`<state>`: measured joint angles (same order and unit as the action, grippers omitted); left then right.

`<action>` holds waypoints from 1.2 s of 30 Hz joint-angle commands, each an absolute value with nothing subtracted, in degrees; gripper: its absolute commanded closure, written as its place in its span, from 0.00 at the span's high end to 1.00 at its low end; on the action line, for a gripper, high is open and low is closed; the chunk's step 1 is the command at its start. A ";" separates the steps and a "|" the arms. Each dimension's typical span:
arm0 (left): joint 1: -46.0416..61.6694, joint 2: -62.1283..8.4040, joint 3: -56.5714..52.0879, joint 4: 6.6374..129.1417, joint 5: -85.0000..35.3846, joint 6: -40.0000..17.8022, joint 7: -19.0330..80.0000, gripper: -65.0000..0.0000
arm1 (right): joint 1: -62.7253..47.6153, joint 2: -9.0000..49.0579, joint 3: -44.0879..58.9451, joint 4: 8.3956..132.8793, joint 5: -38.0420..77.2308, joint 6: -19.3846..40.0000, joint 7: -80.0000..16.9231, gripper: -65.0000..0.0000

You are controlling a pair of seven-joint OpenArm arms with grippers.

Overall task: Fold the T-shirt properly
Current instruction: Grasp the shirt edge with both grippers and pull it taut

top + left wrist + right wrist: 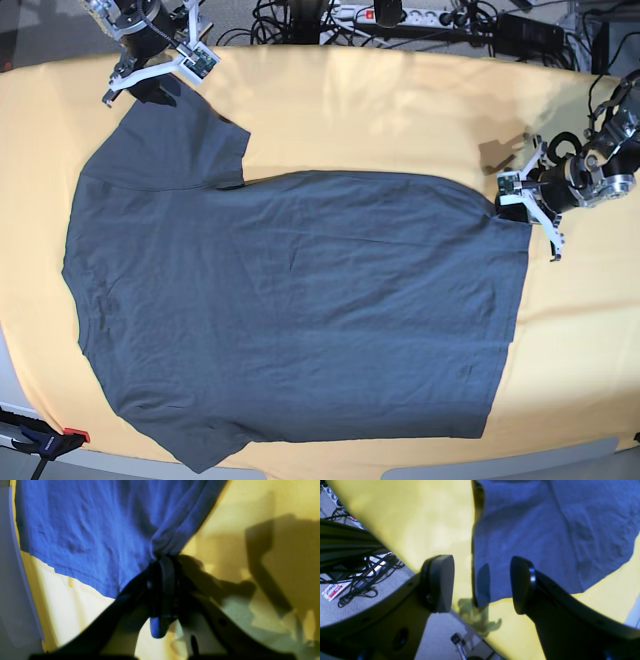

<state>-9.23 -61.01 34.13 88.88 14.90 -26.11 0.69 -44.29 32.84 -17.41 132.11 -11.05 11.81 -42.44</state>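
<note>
The dark slate-grey T-shirt (pixel 290 310) lies spread flat on the yellow table (pixel 400 100), with one sleeve at the far left and its hem towards the right. My left gripper (pixel 512 195) is shut on the far hem corner. In the left wrist view the gripper (pixel 163 560) pinches a bunch of the cloth (pixel 87 530), which fans out from it. My right gripper (pixel 160 85) is open above the far sleeve. In the right wrist view its pads (pixel 440 582) stand wide apart around the edge of the sleeve (pixel 545 530), with the gripper (pixel 480 585) not touching it.
Cables and a power strip (pixel 400 15) lie behind the table's far edge. The right wrist view shows the table edge with floor and cables (pixel 357 580) below. A black and red clamp (pixel 40 440) sits at the near left corner.
</note>
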 commanded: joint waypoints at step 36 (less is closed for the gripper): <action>-9.54 -73.14 34.11 100.31 10.81 -35.94 1.69 0.00 | -51.00 41.76 -16.82 134.74 -28.80 2.94 -52.16 0.00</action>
